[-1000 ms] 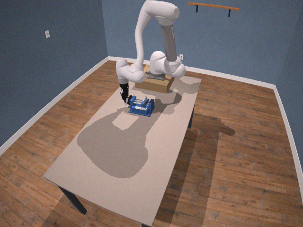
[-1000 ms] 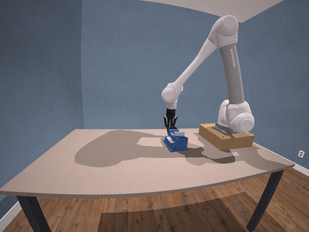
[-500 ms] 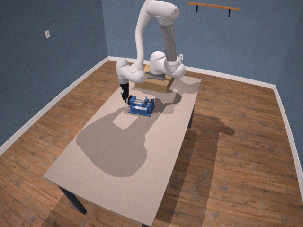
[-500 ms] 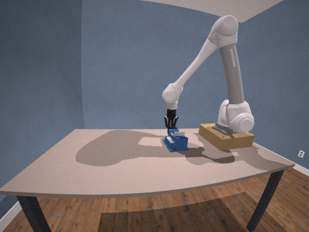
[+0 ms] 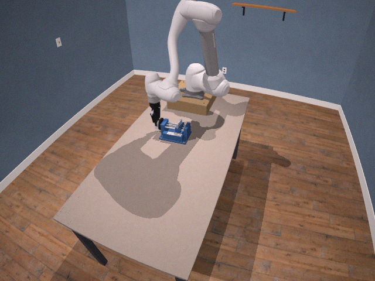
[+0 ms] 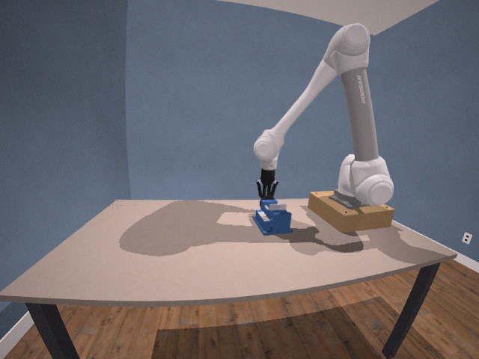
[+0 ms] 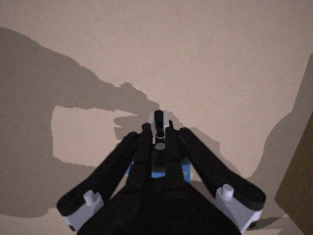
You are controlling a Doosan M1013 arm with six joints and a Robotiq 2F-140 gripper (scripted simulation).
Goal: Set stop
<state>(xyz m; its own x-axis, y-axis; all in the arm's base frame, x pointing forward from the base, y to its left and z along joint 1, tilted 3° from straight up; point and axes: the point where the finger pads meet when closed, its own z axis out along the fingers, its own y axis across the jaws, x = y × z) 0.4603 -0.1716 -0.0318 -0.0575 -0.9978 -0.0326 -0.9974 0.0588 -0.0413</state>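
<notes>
Top view: the blue stop fixture (image 5: pixel 175 132) sits on the counter (image 5: pixel 127 193), just in front of the wooden pedestal (image 5: pixel 190 104) that carries the arm. The gripper (image 5: pixel 156 120) comes down at the fixture's left end, where the dark handwheel (image 5: pixel 160 121) sticks out sideways. That end is the only place to drive the screw, which would explain why the wrist reaches past the fixture's body, not over it. The grey stop block (image 5: pixel 180 123) stands on the rails toward the fixture's far end; the scale markings are too small to read, so how near it is to the 730 mm mark cannot be told.

Exterior view: the gripper (image 6: pixel 266 193) hangs nearly vertical over the fixture (image 6: pixel 272 220), touching its far end. The upright pose probably keeps the wrist joint in line for turning the wheel. The pedestal (image 6: pixel 349 216) stands near the fixture, to its right.

Wrist view: the fingers are drawn almost together, clamped on the handwheel's small knob (image 7: pixel 158 119), which stands up between their tips. A sliver of the blue fixture (image 7: pixel 157 174) shows beneath the knob. Judging by this firm hold, turning is the step in hand and release is not yet due.
</notes>
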